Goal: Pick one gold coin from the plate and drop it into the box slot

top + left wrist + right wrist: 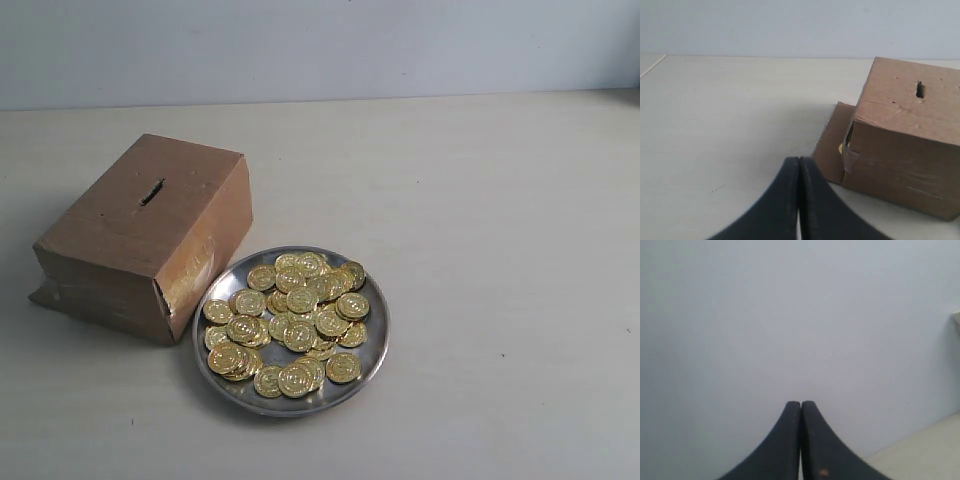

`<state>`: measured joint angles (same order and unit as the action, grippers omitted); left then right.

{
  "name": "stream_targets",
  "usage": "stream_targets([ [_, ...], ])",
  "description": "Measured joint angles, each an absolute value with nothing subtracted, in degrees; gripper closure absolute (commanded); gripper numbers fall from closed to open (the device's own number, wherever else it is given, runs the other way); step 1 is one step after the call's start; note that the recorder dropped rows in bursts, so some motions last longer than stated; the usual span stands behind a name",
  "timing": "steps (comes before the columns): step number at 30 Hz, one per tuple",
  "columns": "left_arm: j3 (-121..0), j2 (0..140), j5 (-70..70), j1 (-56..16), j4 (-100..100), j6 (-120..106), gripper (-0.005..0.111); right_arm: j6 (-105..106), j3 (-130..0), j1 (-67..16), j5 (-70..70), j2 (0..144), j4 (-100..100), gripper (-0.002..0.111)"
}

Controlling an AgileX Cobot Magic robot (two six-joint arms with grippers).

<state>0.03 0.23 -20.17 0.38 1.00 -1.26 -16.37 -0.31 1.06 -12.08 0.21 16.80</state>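
A brown cardboard box [140,235] stands on the pale table, with its dark slot [151,191] on the top face. Beside it sits a shiny silver plate [377,345] heaped with several gold coins [296,320]. Neither arm shows in the exterior view. My left gripper [799,161] is shut with nothing between its black fingers; the box [905,155] and slot [920,89] lie ahead of it, a little apart. My right gripper [800,404] is shut and empty, facing a plain grey wall. The plate is out of both wrist views.
A loose cardboard flap [832,145] sticks out at the box's base, with clear tape [849,157] and a glint of gold at the corner. Pale tabletop [500,200] stretches to the right of the plate and behind the box.
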Motion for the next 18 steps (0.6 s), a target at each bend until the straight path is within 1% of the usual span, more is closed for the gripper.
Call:
stream_targets([
  [3,0.0,0.2,-20.2,0.4,1.0,-1.3,0.107,-20.6,-0.3,1.1,-9.0,0.2,16.8,0.108],
  [9,0.0,0.2,-20.2,0.4,1.0,-1.3,0.107,-19.0,-6.4,1.1,8.2,0.2,16.9,0.108],
  [13,0.0,0.2,-20.2,0.4,1.0,-1.3,0.107,-11.1,-11.2,1.1,15.7,0.2,22.7,0.108],
  [18,0.0,0.2,-20.2,0.4,1.0,-1.3,0.107,9.0,-17.3,1.1,24.1,5.3,36.9,0.108],
])
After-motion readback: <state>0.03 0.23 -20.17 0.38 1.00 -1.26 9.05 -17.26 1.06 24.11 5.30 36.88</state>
